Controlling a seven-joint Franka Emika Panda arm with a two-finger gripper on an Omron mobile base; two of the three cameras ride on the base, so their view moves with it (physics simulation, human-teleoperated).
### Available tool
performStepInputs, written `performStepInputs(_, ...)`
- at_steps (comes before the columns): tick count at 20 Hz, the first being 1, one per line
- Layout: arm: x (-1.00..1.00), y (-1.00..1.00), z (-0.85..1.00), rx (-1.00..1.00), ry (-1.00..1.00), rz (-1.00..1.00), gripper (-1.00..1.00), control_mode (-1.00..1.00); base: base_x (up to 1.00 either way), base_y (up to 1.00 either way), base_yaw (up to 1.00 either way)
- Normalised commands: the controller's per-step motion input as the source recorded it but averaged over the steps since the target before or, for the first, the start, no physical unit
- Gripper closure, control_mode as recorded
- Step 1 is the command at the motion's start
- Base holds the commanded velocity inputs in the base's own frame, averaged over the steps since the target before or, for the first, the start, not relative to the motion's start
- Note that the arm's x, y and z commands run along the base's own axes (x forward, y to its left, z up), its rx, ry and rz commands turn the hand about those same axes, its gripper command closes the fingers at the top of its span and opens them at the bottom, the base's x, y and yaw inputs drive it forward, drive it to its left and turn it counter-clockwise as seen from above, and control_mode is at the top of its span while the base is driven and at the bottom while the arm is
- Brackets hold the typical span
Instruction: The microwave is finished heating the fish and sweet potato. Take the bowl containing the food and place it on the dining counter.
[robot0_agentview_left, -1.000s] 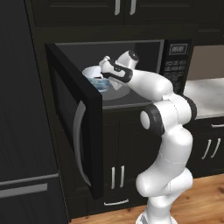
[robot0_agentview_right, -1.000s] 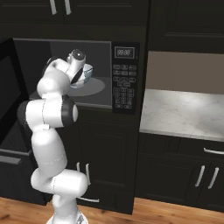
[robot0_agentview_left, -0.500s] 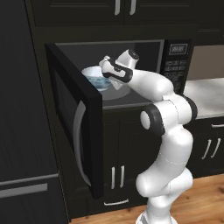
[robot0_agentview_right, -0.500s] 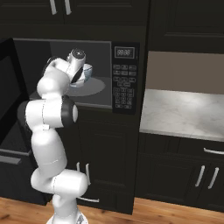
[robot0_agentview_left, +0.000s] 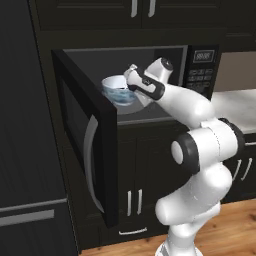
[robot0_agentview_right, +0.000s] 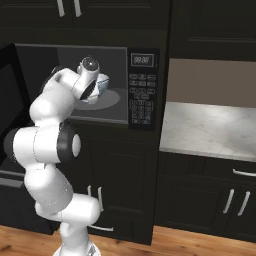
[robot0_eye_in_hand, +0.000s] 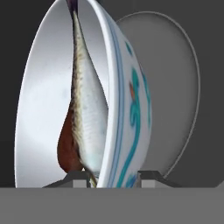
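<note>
While the gripper (robot0_agentview_left: 131, 84) is closed over the rim of the bowl (robot0_agentview_left: 119, 90), centre-left of the frame inside the open microwave (robot0_agentview_left: 150, 65), the removal is underway; next, carry it level to the dining counter.

The black microwave (robot0_agentview_left: 150, 85) stands with its door (robot0_agentview_left: 87, 145) swung wide open to the left. The white bowl (robot0_agentview_left: 119, 90) with blue pattern is lifted above the grey turntable (robot0_agentview_right: 100, 100), holding a silvery fish (robot0_eye_in_hand: 87, 113) and a brown sweet potato piece (robot0_eye_in_hand: 68, 151).
</note>
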Motion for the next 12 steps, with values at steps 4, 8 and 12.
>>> performStepInputs(4, -1.00, -0.44, 0.05, 0.06, -0.21, -0.02, 1.00, -1.00, 0.00, 0.00, 0.00)
performStepInputs(8, -1.00, -0.26, 0.42, 0.04, -0.14, 0.00, 1.00, -1.00, 0.00, 0.00, 0.00)
performStepInputs(12, -1.00, -0.07, 0.76, 0.00, -0.01, 0.00, 1.00, -1.00, 0.00, 0.00, 0.00)
